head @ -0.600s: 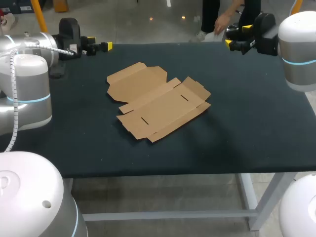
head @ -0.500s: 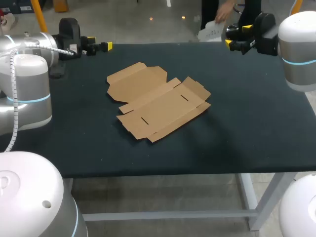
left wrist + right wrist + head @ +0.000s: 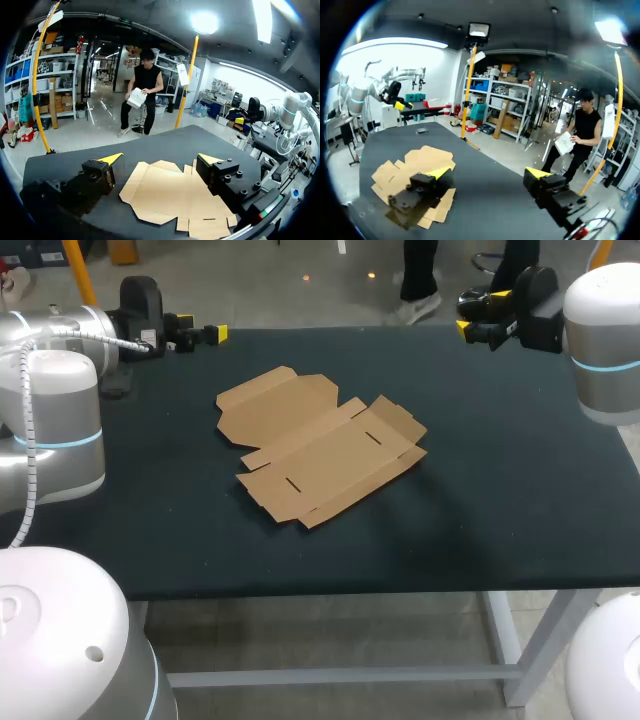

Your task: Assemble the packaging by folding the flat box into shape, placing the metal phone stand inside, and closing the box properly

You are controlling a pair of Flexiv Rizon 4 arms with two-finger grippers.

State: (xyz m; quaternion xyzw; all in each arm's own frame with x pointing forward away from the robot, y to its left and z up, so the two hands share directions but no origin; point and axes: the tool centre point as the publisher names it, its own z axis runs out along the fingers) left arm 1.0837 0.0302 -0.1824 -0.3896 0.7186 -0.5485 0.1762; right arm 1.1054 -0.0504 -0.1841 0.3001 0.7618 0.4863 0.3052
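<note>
"Head view first: how far along are we?"

"Not started, I'd say. The flat brown cardboard box blank (image 3: 320, 445) lies unfolded near the middle of the dark worktop (image 3: 500, 490), every flap down and no wall raised."

"And the grippers?"

"Both are well away from it. The left gripper (image 3: 203, 328) hangs over the far left edge and the right gripper (image 3: 478, 315) over the far right edge. In each wrist view the yellow-tipped fingers are spread wide with nothing between them."

"The metal phone stand?"

"I can't find it in any view."

"So what's left?"

"Everything: folding the box into shape, putting the stand inside, then closing the lid."
</note>
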